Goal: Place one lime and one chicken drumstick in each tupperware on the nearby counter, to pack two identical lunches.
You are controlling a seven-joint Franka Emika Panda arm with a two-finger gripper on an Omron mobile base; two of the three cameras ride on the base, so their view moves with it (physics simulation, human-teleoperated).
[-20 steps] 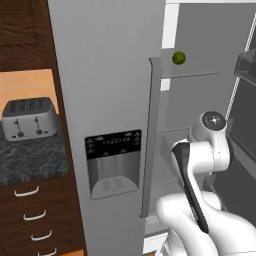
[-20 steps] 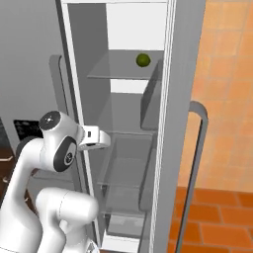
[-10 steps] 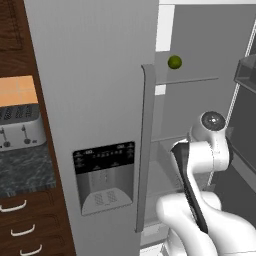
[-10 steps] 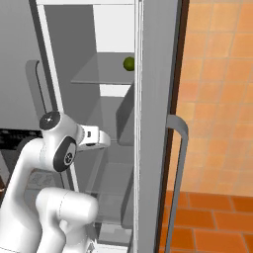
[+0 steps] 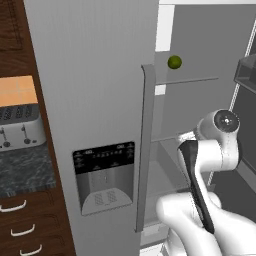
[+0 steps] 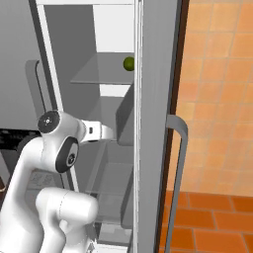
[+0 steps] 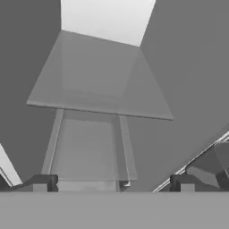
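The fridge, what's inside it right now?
In the open fridge, one lime sits on an upper glass shelf. The shelves below look bare. The closed door and the robot's arm hide the rest; no chicken drumstick is visible.

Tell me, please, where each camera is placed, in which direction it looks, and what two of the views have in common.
Left base view: behind the arm on its left, facing the fridge door, toaster and counter; white arm at lower right.
Right base view: behind on its right, facing the open fridge; arm at lower left.
Hand view: on the hand, facing a glass shelf; open gripper at bottom.
Both base views share the lime.
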